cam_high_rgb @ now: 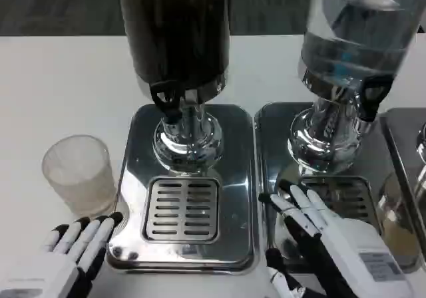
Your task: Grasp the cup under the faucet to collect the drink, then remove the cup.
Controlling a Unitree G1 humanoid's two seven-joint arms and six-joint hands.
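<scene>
A frosted clear cup [78, 173] stands upright on the white table, left of the dark drink dispenser [176, 28]. That dispenser's black faucet lever [166, 100] hangs above the slotted drip grate [182, 208], and nothing stands on the grate. My left hand [63, 255] lies at the bottom left, fingers stretched out and apart, just below the cup and not touching it. My right hand [333, 241] lies flat with fingers extended over the base of the neighbouring clear dispenser [356, 32], holding nothing.
Two steel drip trays [236, 178] sit side by side; the right one carries the clear dispenser with its own black lever [374, 92]. A third tray edge [406, 151] and a glassy object [399, 225] show at the far right. Bare table lies to the left.
</scene>
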